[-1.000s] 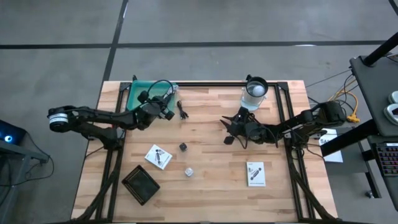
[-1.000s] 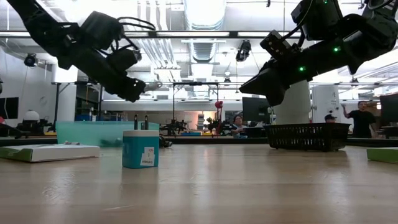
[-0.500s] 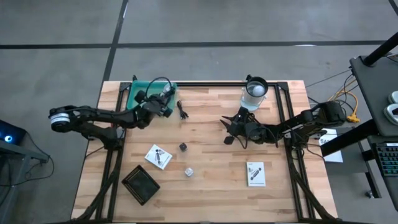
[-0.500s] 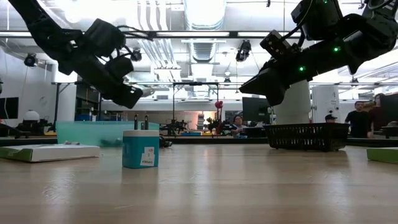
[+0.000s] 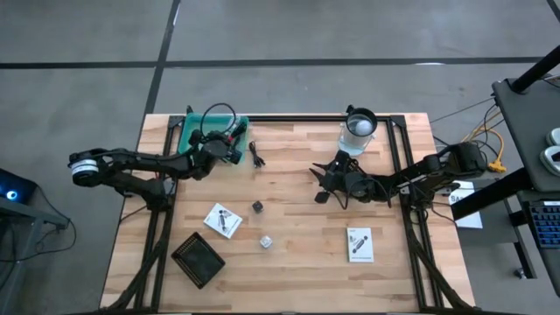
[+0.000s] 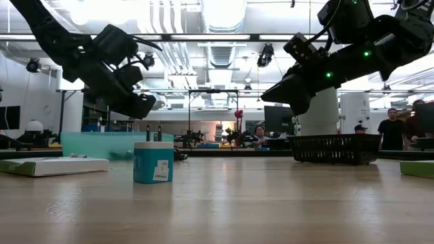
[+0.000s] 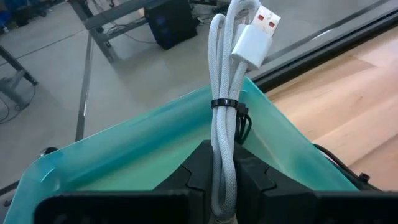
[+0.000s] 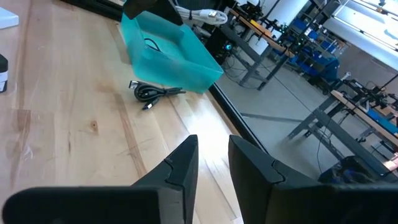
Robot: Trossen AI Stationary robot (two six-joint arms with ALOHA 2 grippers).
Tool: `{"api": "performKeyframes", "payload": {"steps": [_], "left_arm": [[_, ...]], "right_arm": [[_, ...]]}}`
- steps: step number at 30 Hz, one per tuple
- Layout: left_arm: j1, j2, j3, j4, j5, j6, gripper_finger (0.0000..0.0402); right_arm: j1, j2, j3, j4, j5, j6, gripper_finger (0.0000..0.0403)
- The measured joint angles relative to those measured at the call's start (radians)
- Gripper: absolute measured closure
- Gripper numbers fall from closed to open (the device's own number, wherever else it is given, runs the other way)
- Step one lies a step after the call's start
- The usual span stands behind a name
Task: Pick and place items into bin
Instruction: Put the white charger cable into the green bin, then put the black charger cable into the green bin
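While the left gripper [image 5: 229, 150] hangs over the teal bin [image 5: 194, 131] at the table's [image 5: 297, 262] far left corner, its fingers [image 7: 205, 171] are clamped tight on a bundled white cable [image 7: 225, 112]; the bundle is cinched with a black tie and its white plug sticks up above the bin's rim, clear of the floor of the bin; a thin black cable already lies inside it.

Right gripper [image 5: 320, 182] sits near the middle of the table toward the right side, raised off the wood; its two fingers [image 8: 180, 168] stand a little apart with nothing between them.

Just beside the bin on the bare wood is a coiled black cable [image 5: 256, 155]; a dark cube [image 5: 258, 206] and a white cube [image 5: 264, 241] rest near the table's centre, well apart from either gripper; one white printed packet [image 5: 222, 220] lies left of the cubes and another packet [image 5: 359, 244] lies toward the near right corner; a black mesh basket [image 5: 198, 259] is near the near left corner; a clear cup with a white ball [image 5: 357, 131] stands at the far edge.

People stand in the room behind the table in the low view.
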Motion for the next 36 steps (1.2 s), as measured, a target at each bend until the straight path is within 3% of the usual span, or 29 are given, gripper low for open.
{"api": "performKeyframes", "payload": {"steps": [13,22,29,32,36], "left_arm": [[0.000,0.000,0.000,0.000,-0.007,0.055,0.0286],[-0.001,0.000,0.020,0.007,0.030,0.129,0.0274],[-0.001,0.000,0.024,0.149,0.279,0.226,0.0273],[-0.001,0.007,0.024,0.250,0.464,0.332,0.0273],[-0.002,0.008,0.027,0.254,0.723,0.457,0.0273]], "right_arm": [[0.000,0.000,0.000,0.000,0.000,0.000,0.0333],[0.000,0.000,0.000,0.000,0.000,0.000,0.0327],[-0.001,0.000,0.000,0.000,0.000,0.006,0.0334],[-0.001,0.000,0.000,0.000,0.000,0.015,0.0331],[-0.001,0.000,0.000,0.000,0.000,0.015,0.0326]]}}
